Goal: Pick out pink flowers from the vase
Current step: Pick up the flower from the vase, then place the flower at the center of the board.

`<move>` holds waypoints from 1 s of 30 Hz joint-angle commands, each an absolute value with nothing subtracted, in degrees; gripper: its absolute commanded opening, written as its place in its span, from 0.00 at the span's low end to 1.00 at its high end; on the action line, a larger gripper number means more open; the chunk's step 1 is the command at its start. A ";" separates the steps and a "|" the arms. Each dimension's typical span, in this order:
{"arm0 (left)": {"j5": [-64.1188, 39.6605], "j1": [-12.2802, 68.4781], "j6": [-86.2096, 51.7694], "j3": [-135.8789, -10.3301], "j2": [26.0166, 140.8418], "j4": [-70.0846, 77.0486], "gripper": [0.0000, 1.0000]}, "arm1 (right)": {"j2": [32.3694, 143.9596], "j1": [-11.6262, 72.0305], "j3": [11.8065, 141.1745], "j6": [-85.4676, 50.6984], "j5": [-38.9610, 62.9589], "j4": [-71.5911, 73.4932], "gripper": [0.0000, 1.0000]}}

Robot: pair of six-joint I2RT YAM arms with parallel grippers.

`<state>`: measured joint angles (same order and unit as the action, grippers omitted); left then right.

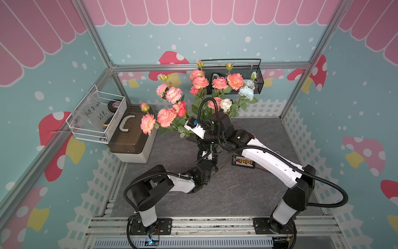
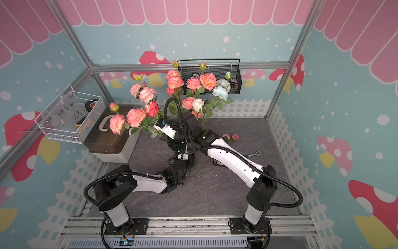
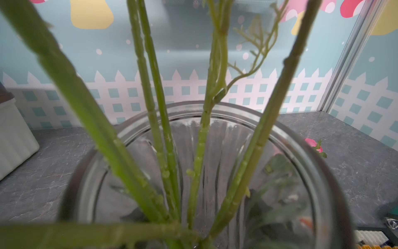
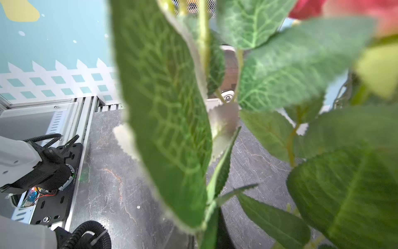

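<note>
Rail (image 1: 215, 224) nearest the top camera: aluminium, carrying 2 arm bases (image 1: 150, 226). Beyond it the table (image 1: 237, 194): dark grey, marble-veined, flat. Room: booth on an aluminium frame, with teal paper, white dots, red mushrooms, a white picket fence low down and a pink scalloped awning above.

Vase (image 3: 187, 106): 1, clear ribbed glass, mid-table under the foliage, close against the left wrist camera. Left claw (image 1: 204, 148) is closed on the vase; its fingers are hidden by glass and the right arm (image 1: 269, 161). Stems in the neck: at least 5 upright, plus 1 crossing close to the lens.

Pink flowers (image 1: 166, 117): about 11 open heads in the vase, counted in a top view. One spray leans left over the box (image 1: 129, 140); the rest fan toward the back wall. Pink-tipped buds: 4. Blue blooms (image 1: 246, 91): 2. White rose (image 1: 226, 105): 1. Pink sprig (image 2: 231, 137): 1, lying on the table beside the right arm, apart from the vase.

Right claw (image 1: 185, 122) is closed, buried in the leaves of the left-leaning spray; cannot tell what it pinches. Right wrist view shows mostly blurred leaves.

Also:
- Wire basket (image 1: 116, 116): 1, on the left wall.
- Mesh basket (image 1: 258, 84): 1, on the back wall.
- Connector strip (image 1: 243, 161): 1, on the table.
- Ratchet (image 2: 254, 154): 1, on the table.
</note>
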<state>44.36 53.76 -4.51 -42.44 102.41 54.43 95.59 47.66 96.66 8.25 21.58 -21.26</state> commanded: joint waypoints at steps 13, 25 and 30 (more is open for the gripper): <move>42.67 54.10 -7.15 -40.61 106.28 44.33 0.00 | 66.89 44.94 85.60 6.79 4.33 -3.13 0.00; 42.95 54.14 -7.60 -40.96 106.35 43.63 0.00 | 50.20 38.30 75.29 1.09 -26.93 4.32 0.00; 42.98 54.14 -7.38 -40.78 106.17 44.04 0.00 | 46.23 33.98 72.35 -0.10 -41.68 1.92 0.00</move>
<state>44.42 53.82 -4.47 -42.59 102.65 54.54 47.86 35.57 73.32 0.91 -28.95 1.15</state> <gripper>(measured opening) 0.608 0.057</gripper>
